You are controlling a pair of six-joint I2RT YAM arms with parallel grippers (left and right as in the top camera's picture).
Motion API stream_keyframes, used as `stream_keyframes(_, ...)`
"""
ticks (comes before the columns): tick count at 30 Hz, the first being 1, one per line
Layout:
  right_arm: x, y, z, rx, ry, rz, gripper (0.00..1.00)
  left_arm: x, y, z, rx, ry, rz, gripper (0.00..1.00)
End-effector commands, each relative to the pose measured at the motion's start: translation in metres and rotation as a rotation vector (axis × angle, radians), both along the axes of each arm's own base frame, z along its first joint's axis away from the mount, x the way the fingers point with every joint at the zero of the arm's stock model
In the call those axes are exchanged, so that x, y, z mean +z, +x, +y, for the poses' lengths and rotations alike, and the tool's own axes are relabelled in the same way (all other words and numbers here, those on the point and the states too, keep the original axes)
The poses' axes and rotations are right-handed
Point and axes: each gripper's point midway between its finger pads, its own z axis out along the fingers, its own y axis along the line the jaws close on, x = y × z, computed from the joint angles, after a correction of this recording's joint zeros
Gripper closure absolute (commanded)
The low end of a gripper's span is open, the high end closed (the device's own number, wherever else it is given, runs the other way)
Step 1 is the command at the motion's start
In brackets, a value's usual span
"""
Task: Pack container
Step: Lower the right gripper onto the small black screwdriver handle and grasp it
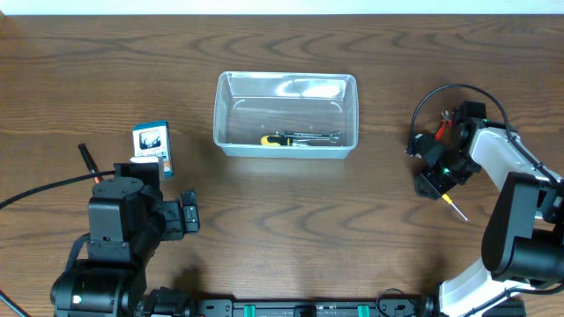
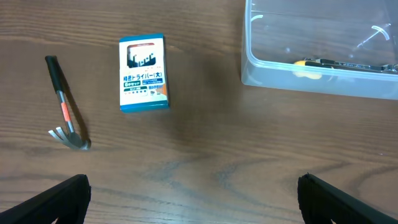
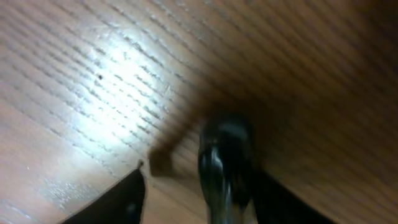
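The clear plastic container (image 1: 286,147) stands at the table's middle back; it also shows in the left wrist view (image 2: 311,81). A yellow-handled tool and a metal wrench (image 1: 295,138) lie in it. My right gripper (image 1: 438,182) is low over the table at the right, its fingers (image 3: 205,199) either side of a screwdriver's dark handle (image 3: 227,168). The handle lies against the right finger, with a gap to the left finger. The thin shaft (image 1: 456,210) sticks out toward the front. My left gripper (image 2: 193,202) is open and empty above bare wood.
A blue-and-white box (image 1: 152,145) lies at the left, also in the left wrist view (image 2: 143,73). A small hand rake with a black and orange handle (image 2: 62,102) lies left of the box. A black cable loops over the right arm (image 1: 441,97).
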Motion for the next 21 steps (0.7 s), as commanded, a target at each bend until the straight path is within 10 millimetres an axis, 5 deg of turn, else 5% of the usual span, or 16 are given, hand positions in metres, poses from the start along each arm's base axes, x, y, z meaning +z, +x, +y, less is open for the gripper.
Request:
stream_keyframes(1,-0.0067,-0.0052,0.0051,-0.013,0.039,0.025,0.52,0.0002,0.0003,0.0030,0.013,0.009,-0.001,0.02)
stream_keyframes(15,-0.0067,-0.0052,0.0051,-0.013,0.039,0.025,0.76,0.0002,0.0003,0.0030,0.013,0.009,-0.001,0.02)
stream_keyframes(21,-0.0068,-0.0042,0.0048,-0.013,0.038,0.021,0.96,0.0002,0.0003,0.0030,0.013,0.009,-0.001,0.02)
